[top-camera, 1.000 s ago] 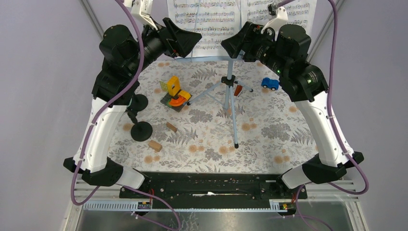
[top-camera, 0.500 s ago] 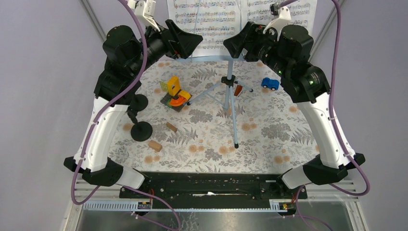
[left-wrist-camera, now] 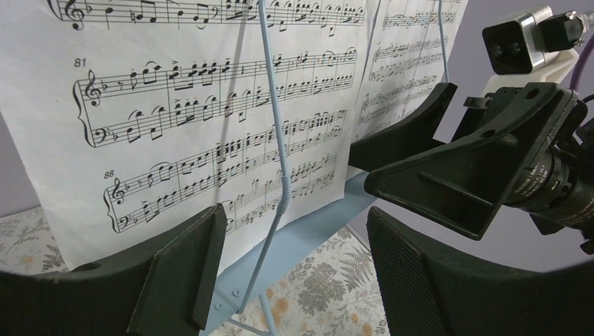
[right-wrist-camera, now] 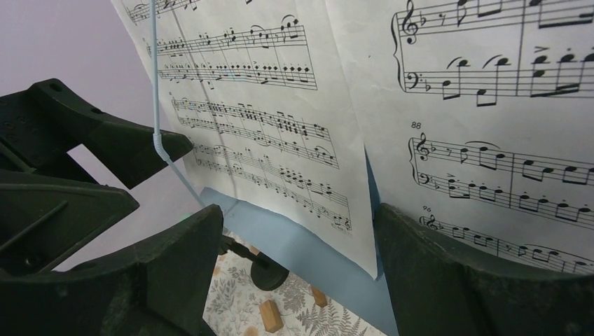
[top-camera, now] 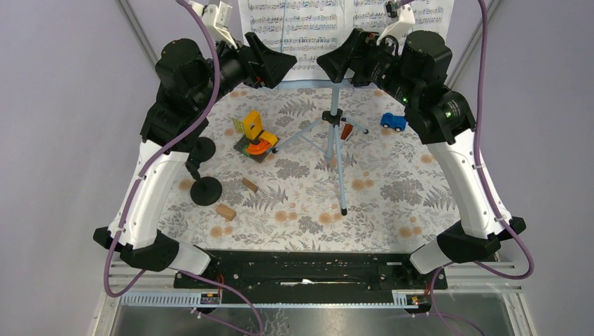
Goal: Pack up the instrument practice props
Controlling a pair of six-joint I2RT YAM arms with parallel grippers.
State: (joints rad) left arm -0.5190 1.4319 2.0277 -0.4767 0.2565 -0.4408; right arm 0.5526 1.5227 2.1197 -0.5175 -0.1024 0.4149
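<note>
- Currently, on my remote feed, the left gripper (left-wrist-camera: 294,231) has its jaws spread wide and nothing held. It is raised in front of the lower corner of the left sheet-music page (left-wrist-camera: 175,105).
- The pale blue music rack (top-camera: 335,105) stands on tripod legs at the far middle of the floral tablecloth (top-camera: 378,203). Its bottom ledge (left-wrist-camera: 308,238) and a thin blue retaining wire (left-wrist-camera: 277,140) show in the gap between the left fingers (left-wrist-camera: 182,273).
- The right gripper (right-wrist-camera: 298,224) is also wide open and empty. It faces the left gripper from the other side, with the bottom edge of the pages (right-wrist-camera: 448,140) between its fingers (right-wrist-camera: 448,280). I cannot tell whether either finger touches paper.
- Two sheets are propped side by side on the rack, upright against its back.
- Two black round-based mic holders (top-camera: 205,190) stand at the left of the cloth, beside the left arm, which partly covers the farther one.
- A small blue toy car (top-camera: 393,122) sits to the right of the tripod.
- One wooden block (top-camera: 225,211) lies near the front holder, another (top-camera: 249,184) just beyond it, and a third (top-camera: 346,131) by the tripod hub.
- A yellow and orange toy (top-camera: 253,136) sits left of the tripod.
</note>
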